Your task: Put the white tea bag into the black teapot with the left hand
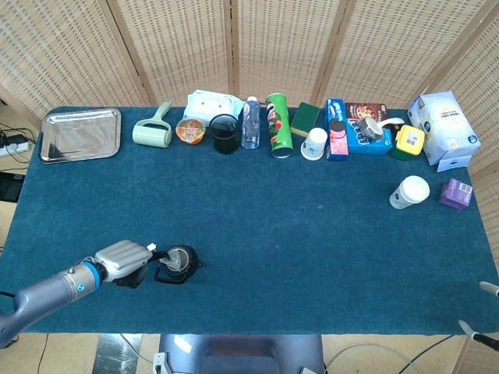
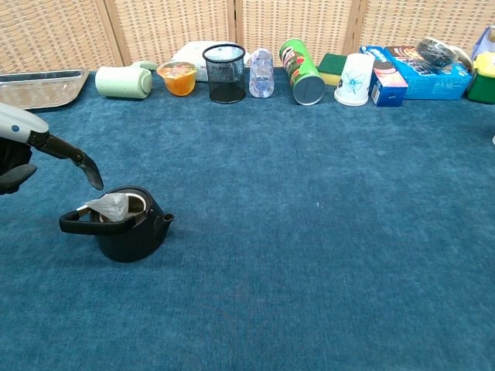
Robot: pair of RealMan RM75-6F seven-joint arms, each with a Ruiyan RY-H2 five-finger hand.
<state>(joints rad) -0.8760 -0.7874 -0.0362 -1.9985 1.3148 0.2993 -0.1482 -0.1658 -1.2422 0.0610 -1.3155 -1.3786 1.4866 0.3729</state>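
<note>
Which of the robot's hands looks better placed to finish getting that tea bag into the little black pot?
The left hand: it sits right beside the black teapot, where the white tea bag lies at the opening. The right hand barely shows at the table's near right corner.

White tea bag (image 2: 110,206) atop black teapot (image 2: 128,232).
</note>
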